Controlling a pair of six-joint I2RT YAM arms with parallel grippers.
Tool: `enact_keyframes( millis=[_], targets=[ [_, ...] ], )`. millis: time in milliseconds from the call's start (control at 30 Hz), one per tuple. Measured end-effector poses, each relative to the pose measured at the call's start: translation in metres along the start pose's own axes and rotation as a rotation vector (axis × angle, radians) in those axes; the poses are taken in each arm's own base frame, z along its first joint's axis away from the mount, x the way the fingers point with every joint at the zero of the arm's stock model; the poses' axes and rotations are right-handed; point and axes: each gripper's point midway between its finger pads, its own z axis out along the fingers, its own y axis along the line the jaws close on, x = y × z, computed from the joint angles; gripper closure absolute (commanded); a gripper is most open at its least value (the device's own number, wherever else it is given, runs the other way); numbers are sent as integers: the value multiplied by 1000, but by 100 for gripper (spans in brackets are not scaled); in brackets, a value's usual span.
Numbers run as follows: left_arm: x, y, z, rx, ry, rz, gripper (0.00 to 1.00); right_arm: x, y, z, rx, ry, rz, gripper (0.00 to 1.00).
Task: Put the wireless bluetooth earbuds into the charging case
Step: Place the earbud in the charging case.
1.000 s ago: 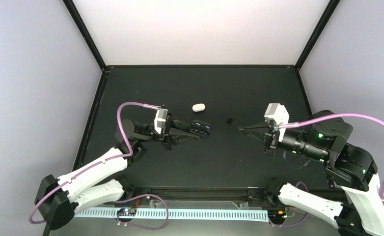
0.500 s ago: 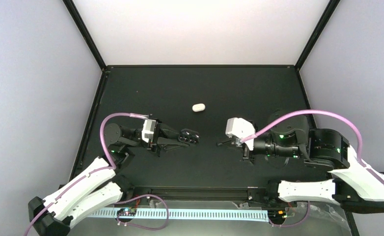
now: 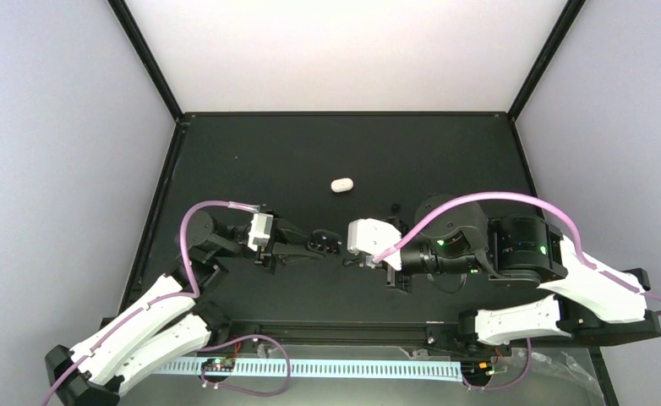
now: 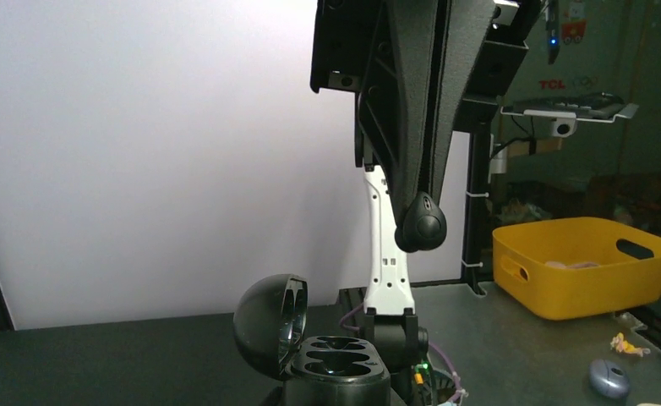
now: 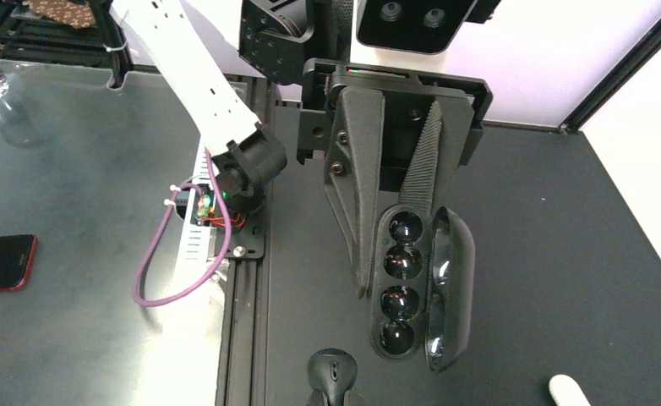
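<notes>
The black charging case (image 3: 325, 244) stands open, its lid (image 5: 450, 288) swung to one side, with my left gripper (image 3: 314, 245) shut on its body. In the right wrist view its row of glossy dark wells (image 5: 401, 283) faces up between the left fingers (image 5: 357, 211). My right gripper (image 3: 346, 261) is shut on a tiny black earbud (image 5: 331, 372), just short of the case's end. From the left wrist view that earbud (image 4: 421, 224) hangs above and to the right of the case (image 4: 335, 359). Another tiny black item (image 3: 395, 207) lies on the mat.
A white oval object (image 3: 341, 184) lies on the black mat behind both grippers and shows again (image 5: 570, 391). A rail (image 3: 344, 326) runs along the near edge. Off the table sit a yellow bin (image 4: 581, 262) and a red phone (image 5: 2, 260).
The right gripper has swept left across the mat with the earbud until it is close to the case. The left gripper has drawn the case back toward the near edge.
</notes>
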Motion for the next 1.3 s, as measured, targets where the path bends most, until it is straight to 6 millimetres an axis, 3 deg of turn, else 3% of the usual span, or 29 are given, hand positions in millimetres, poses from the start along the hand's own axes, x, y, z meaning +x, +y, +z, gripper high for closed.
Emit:
enact_keyframes(
  millis=[400,800,1300],
  targets=[
    [-1,-6,-3,13,3,4,99,-8,3,20,14,-2,-19,99],
    [0,-7,-3,12,7,2,99,-8,-9,36,88,24,-23,99],
    [-6,-12,-6,13,-8,23,98,-2,-13,40,115,57,-23,99]
  ],
)
